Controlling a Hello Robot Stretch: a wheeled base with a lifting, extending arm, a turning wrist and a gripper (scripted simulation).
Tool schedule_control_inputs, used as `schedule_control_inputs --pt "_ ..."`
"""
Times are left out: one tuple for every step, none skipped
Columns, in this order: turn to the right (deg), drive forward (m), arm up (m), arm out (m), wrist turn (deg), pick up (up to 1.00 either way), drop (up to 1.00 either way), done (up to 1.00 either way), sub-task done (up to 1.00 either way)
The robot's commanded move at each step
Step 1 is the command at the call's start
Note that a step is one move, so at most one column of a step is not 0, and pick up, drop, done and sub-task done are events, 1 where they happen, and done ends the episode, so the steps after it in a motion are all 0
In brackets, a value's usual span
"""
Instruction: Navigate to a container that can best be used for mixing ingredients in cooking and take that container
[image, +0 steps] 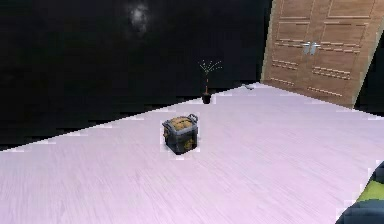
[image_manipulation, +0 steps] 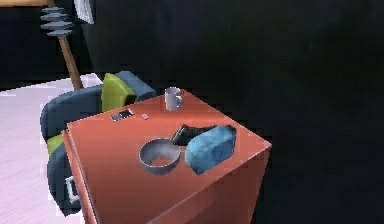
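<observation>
Close by on red table (image_manipulation: 105, 165): grey bowl (image_manipulation: 158, 156), sitting in the middle of the top, just beside a blue lump (image_manipulation: 210, 148), with a mug (image_manipulation: 172, 97) farther back. Looks hard, smooth, likely light and a bit slippery. Best to grab by the thin rim. Cannot tell what state the gripper is in.

light: dim | walls (image: 80, 60) black | floor (image: 260, 150) bright, even | tabletop (image_manipulation: 110, 160) evenly lit
</observation>
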Motion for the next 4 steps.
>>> schedule_control_inputs --pt "0.0 0.00 0.38 0.00 0.0 0.00 0.00 0.00 0.00" --pt "0.0 0.00 0.00 0.16 0.0 0.00 0.00 0.00 0.00" --pt "0.0 0.00 0.00 0.00 45.0 0.00 0.00 0.00 0.00" --pt "0.0 0.00 0.00 0.00 45.0 0.00 0.00 0.00 0.00"
